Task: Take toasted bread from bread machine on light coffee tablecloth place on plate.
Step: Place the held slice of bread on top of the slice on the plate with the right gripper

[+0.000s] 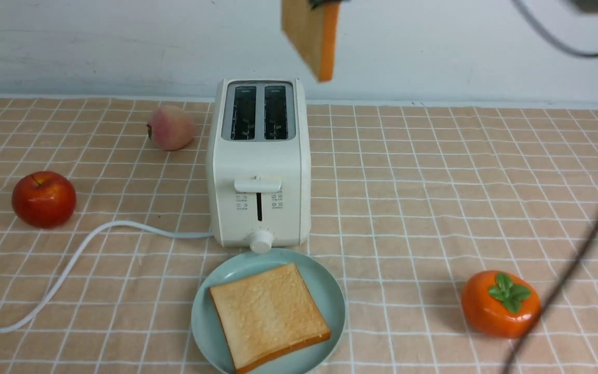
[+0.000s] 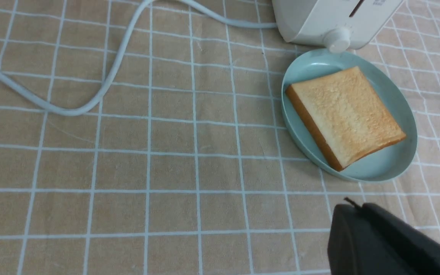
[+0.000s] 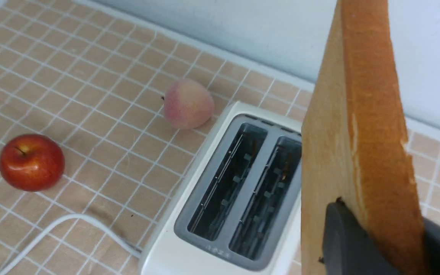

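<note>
Holding a slice of toast (image 1: 312,36) high above the far side of the surface, my right jaws are clamped on its upper part. It hangs on edge with one corner lowest, tilted, just right of the toaster (image 1: 260,182). Both of the toaster's slots show empty.

The plate (image 1: 325,296) lies well below the toast, nearer to me and a little to the left, on the tablecloth (image 1: 434,182), its far rim just beside the toaster's round knob. So the toaster stands between the toast and the plate, and I judge that the move must carry the toast toward me over it, then down, turning the slice from upright to flat. The other slice (image 1: 268,314) lies flat across most of the plate, so the new one will likely rest on top of it or partly over it.

My left jaws hover well above the table, near the plate's near rim. Only one dark piece of them shows in the left wrist view, but they are together. The front view cuts off my right jaws and the top of the toast, and dark cables (image 1: 563,280) blur its right side.
</note>
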